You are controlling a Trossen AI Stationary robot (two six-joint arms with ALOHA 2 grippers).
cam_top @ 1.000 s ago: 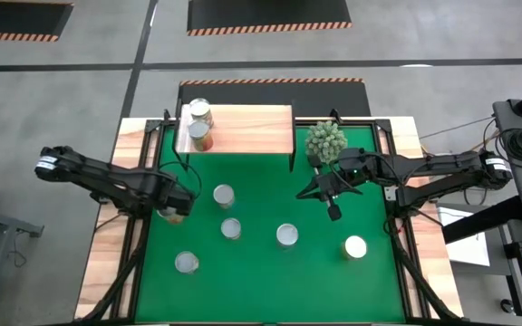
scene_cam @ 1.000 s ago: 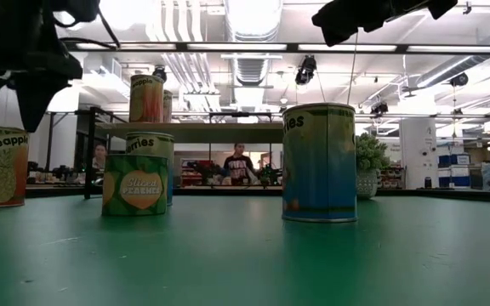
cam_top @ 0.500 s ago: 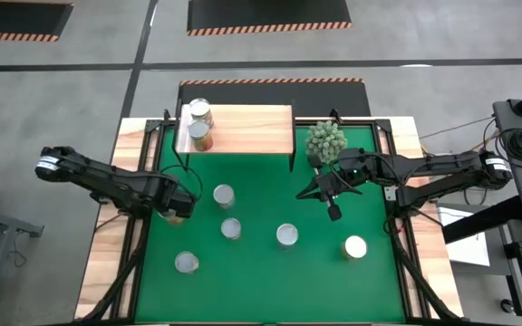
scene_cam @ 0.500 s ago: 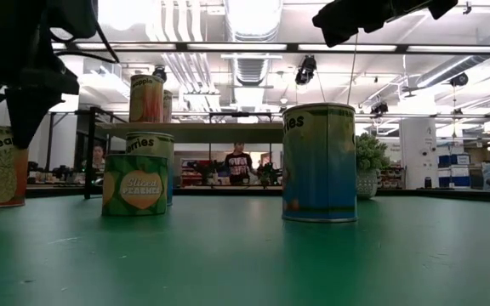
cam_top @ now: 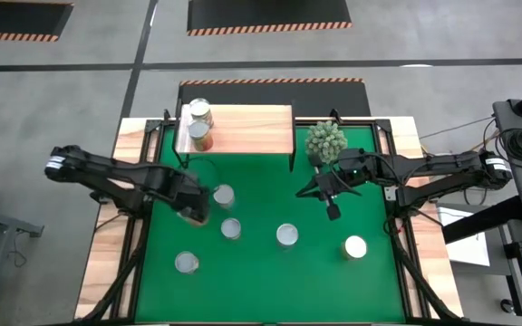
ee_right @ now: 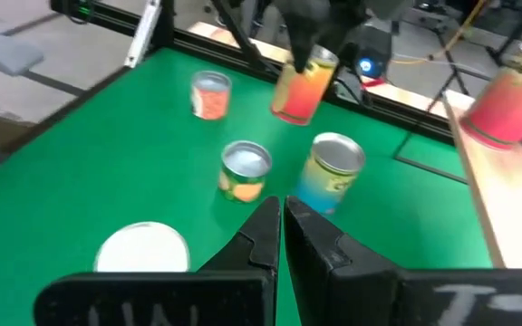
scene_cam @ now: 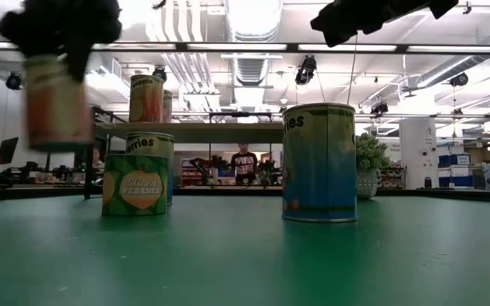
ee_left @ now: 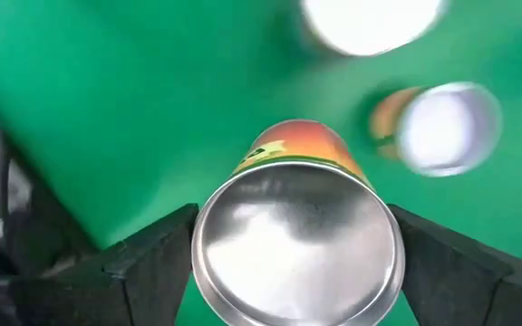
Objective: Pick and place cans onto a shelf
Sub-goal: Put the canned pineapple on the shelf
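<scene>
My left gripper (cam_top: pixel 193 205) is shut on an orange-labelled can (ee_left: pixel 297 237) and holds it above the green mat; it shows lifted and blurred in the low view (scene_cam: pixel 58 102). Several more cans stand upright on the mat (cam_top: pixel 224 195) (cam_top: pixel 231 228) (cam_top: pixel 286 235) (cam_top: pixel 355 246) (cam_top: pixel 186 263). The wooden shelf (cam_top: pixel 252 131) at the far side carries two cans (cam_top: pixel 199 111) (cam_top: pixel 201 137) at its left end. My right gripper (cam_top: pixel 332 210) is shut and empty, above the mat near the plant. My left gripper pinches the orange can between its two fingers (ee_left: pixel 157 258), one on each side of the can's wall just below its silver top rim (ee_left: pixel 205 243). The fingers come from above, pointing down. The can hangs upright, lifted clear of the mat (scene_cam: pixel 58 140).
A spiky green plant (cam_top: pixel 325 140) stands in a pot at the far right of the mat, beside the shelf's right end. Black frame rails (cam_top: pixel 139 226) run along the table's left and right sides. The shelf's middle and right parts (cam_top: pixel 265 131) are bare wood.
My left gripper has risen and gone toward the table's right with the orange can. The can, which stood on the mat at the left a second ago, now hangs clear of it, upright, close to the can near the shelf.
</scene>
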